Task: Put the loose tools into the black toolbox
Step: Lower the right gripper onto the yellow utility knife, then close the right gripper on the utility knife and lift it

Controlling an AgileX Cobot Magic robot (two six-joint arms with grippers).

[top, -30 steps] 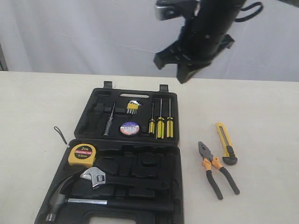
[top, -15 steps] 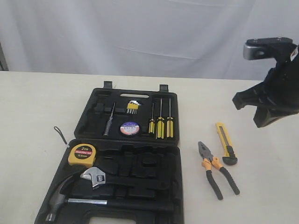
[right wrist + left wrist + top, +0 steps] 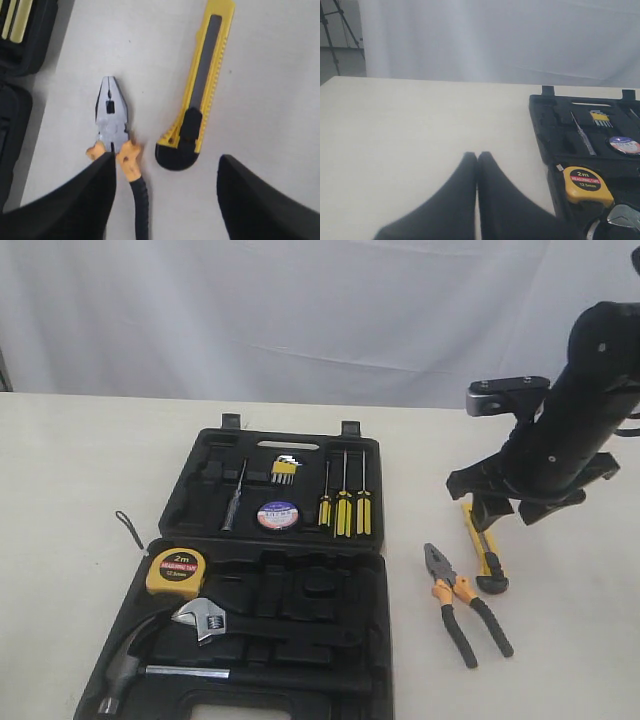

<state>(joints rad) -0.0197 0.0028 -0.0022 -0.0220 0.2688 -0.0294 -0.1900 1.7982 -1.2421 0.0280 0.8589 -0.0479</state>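
The black toolbox (image 3: 300,596) lies open on the table. In it sit the yellow tape measure (image 3: 176,572) and the small black tape roll (image 3: 278,515). The orange-and-black pliers (image 3: 465,605) and the yellow-black utility knife (image 3: 487,552) lie loose on the table to its right. My right gripper (image 3: 503,512) hangs open just above the knife's far end, holding nothing. In the right wrist view, the knife (image 3: 202,85) and pliers (image 3: 112,117) lie below the open right gripper (image 3: 165,162). My left gripper (image 3: 477,155) is shut and empty over bare table beside the toolbox (image 3: 545,125).
Yellow-handled screwdrivers (image 3: 344,505), hex keys (image 3: 284,470), a hammer (image 3: 130,665) and a silver adjustable wrench (image 3: 205,618) are seated in the case. A small black cord (image 3: 126,528) lies left of the box. White curtain stands behind the table.
The right arm swung from above the back of the toolbox out to the right, then came down and in over the utility knife. The tools have not moved.
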